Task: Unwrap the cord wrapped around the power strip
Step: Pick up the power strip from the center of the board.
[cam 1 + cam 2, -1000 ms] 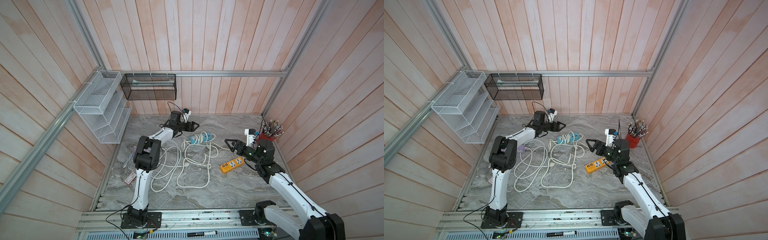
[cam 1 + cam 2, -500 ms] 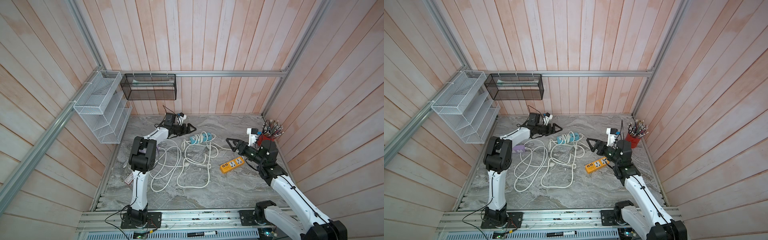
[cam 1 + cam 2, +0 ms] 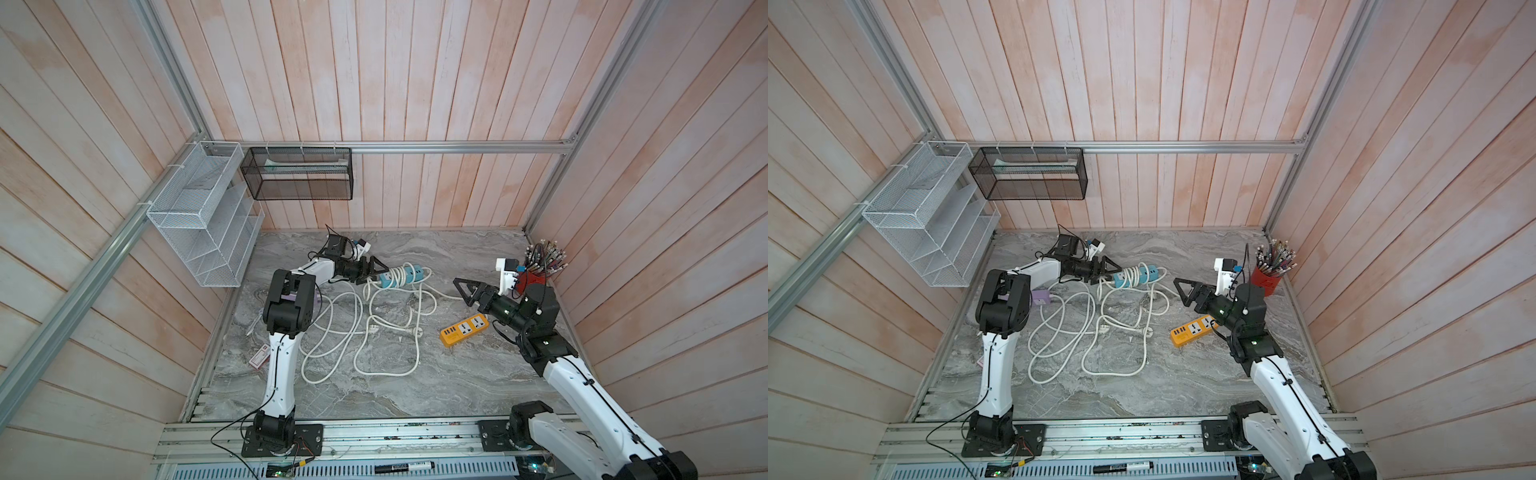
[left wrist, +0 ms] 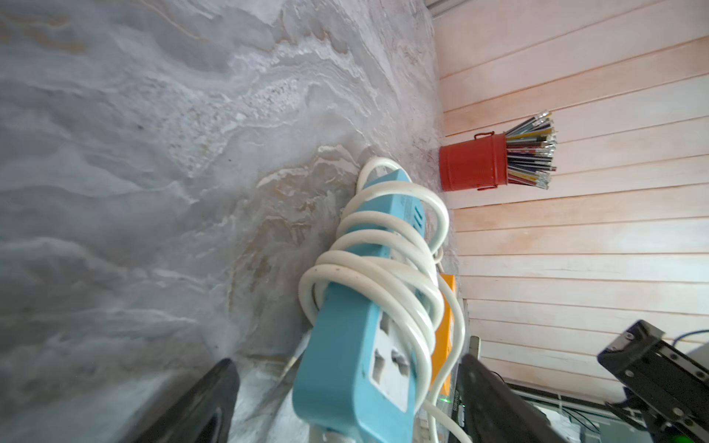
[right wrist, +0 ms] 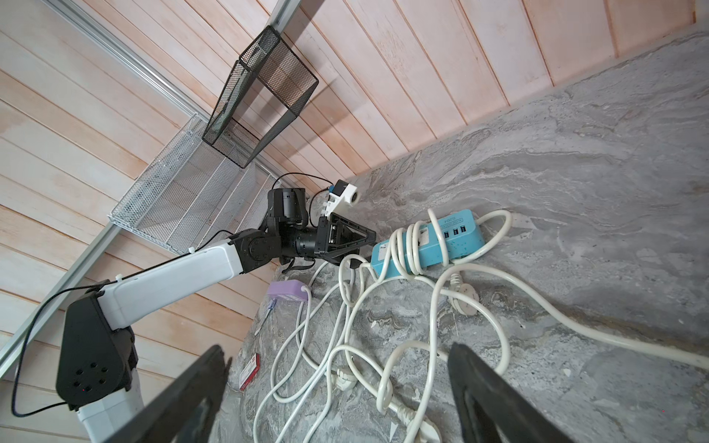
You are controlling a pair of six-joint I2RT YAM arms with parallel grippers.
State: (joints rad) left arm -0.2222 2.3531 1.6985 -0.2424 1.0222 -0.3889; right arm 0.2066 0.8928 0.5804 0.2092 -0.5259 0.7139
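Blue power strip [image 3: 417, 273] lies flat on the worktop [image 3: 457, 374], a bit below ctr of frame in both top views. The white cord [image 3: 398, 277] is wound round its middle in several turns. Rest of the cord runs off in loose loops over the worktop, below the strip toward frame bottom.

L hand [image 3: 379, 271] sits low at the strip's left end, spread wide. In the L wrist view the strip's socket end lies between the two fingers [image 4: 199, 402] w/ clear gaps each side, nothing gripped. R hand [image 3: 462, 291] is right of ctr, raised off the worktop. It is also spread wide & empty, pointing toward the strip but well apart from it.

Orange power strip [image 3: 464, 330] lies just below the R hand in frame. Red pencil cup [image 3: 1266, 280] stands by the right wall, near the R arm. Purple block [image 3: 1040, 296] lies beside the L arm. Black mesh basket [image 3: 297, 174] & white wire rack [image 3: 203, 216] hang on the walls, upper left.
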